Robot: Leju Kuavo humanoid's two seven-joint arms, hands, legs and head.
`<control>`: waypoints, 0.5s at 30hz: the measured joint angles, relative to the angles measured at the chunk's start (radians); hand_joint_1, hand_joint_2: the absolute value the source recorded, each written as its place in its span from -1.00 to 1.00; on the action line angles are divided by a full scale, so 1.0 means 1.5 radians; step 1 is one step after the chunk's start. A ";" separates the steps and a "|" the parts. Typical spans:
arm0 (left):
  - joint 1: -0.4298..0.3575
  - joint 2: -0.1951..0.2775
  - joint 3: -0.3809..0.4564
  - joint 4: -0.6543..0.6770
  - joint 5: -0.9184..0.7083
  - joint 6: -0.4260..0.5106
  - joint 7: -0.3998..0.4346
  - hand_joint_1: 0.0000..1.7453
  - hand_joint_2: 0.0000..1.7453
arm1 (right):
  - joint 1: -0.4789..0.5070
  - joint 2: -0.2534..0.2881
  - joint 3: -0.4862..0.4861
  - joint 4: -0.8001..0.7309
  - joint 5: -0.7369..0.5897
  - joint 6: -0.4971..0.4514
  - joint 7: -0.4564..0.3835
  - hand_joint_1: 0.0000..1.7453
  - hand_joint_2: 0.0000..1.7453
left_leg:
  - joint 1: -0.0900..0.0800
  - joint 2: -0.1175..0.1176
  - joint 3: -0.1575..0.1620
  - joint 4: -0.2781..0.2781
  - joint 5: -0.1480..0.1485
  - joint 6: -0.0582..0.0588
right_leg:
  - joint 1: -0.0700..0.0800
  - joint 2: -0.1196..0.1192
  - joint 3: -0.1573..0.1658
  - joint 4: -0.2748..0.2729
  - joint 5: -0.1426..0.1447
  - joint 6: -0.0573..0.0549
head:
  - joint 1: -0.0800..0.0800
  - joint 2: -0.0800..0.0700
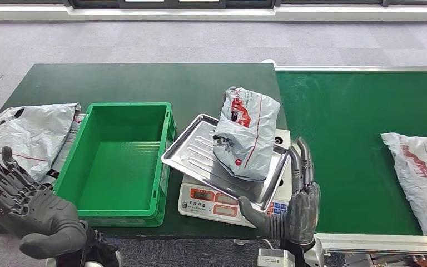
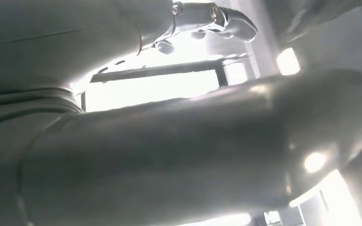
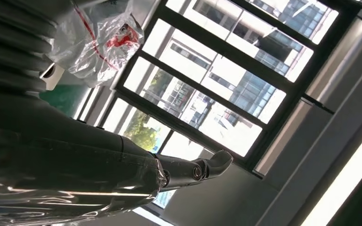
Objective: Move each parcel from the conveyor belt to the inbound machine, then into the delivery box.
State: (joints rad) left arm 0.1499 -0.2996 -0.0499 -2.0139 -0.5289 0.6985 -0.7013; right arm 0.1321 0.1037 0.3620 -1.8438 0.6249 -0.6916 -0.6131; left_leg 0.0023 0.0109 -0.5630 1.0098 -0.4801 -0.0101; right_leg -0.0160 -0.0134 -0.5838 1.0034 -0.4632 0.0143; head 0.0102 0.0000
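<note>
Head view, from the left: the left hand (image 1: 25, 208) hovers spread and empty at the counter's (image 1: 144, 78) near edge, beside the green delivery box (image 1: 117, 161). One parcel (image 1: 246, 133) lies on the scale's tray (image 1: 192, 147). The right hand (image 1: 297, 203), fingers apart, holds nothing just right of it. Another parcel (image 1: 420, 178) rests on the conveyor belt (image 1: 339, 122).

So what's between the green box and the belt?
In the head view, a scale with a metal tray holding a parcel.

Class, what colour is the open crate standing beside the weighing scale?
The crate is bright green all over, inside and out; the head view shows it best.
</note>
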 joint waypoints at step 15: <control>-0.183 0.034 -0.112 0.244 -0.048 -0.099 0.165 -1.00 -1.00 | -0.006 0.108 -0.095 -0.360 0.200 0.000 -0.032 -1.00 1.00 | -0.001 -0.001 0.001 0.001 0.001 0.001 | -0.001 -0.002 0.002 0.000 0.002 0.002 | 0.000 0.000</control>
State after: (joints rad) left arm -0.1245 -0.2493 -0.2186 -1.6472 -0.6006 0.5499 -0.4540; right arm 0.1225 0.2654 0.2195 -2.3844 0.9245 -0.6909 -0.6604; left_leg 0.0013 0.0089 -0.5614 1.0115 -0.4787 -0.0084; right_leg -0.0171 -0.0158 -0.5807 1.0028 -0.4608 0.0170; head 0.0105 0.0000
